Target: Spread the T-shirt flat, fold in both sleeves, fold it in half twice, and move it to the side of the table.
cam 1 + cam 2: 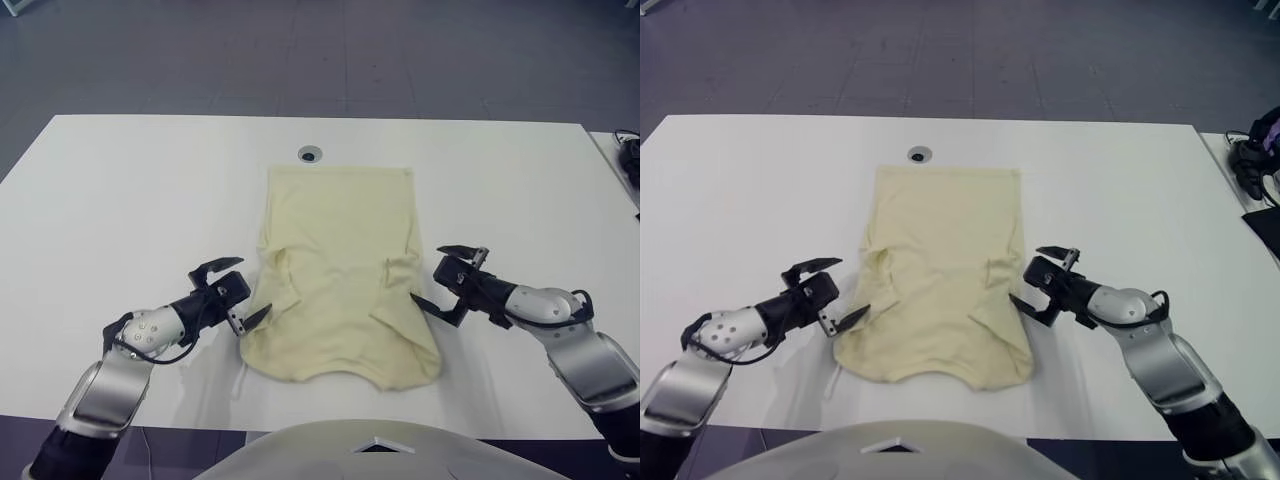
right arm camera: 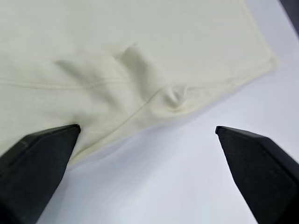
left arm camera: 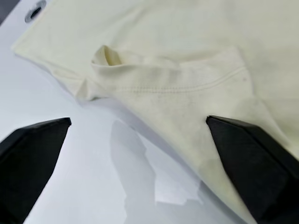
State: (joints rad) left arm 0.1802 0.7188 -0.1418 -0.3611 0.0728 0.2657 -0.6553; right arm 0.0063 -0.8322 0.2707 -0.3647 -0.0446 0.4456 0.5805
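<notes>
Left gripper (image 1: pixel 255 285) and right gripper (image 1: pixel 427 272) were spread wide apart, holding nothing; the T-shirt (image 1: pixel 340 260) lay between them on the table (image 1: pixel 120 200), sleeves folded in, its side edges close by each.

Left gripper (image 3: pixel 138 120): jaws wide apart, black fingers (image 3: pixel 32 158) low over the table (image 3: pixel 88 186). One finger is over bare table, the other over the edge of the T-shirt (image 3: pixel 187 28); contact unclear. The shirt edge runs across the gap between them. The sleeve (image 3: pixel 187 98) lies folded onto the shirt, stitched hem visible, with a small pucker (image 3: pixel 105 56) at its corner. A cable hole (image 3: pixel 36 8) sits just beyond the shirt's far corner.
</notes>
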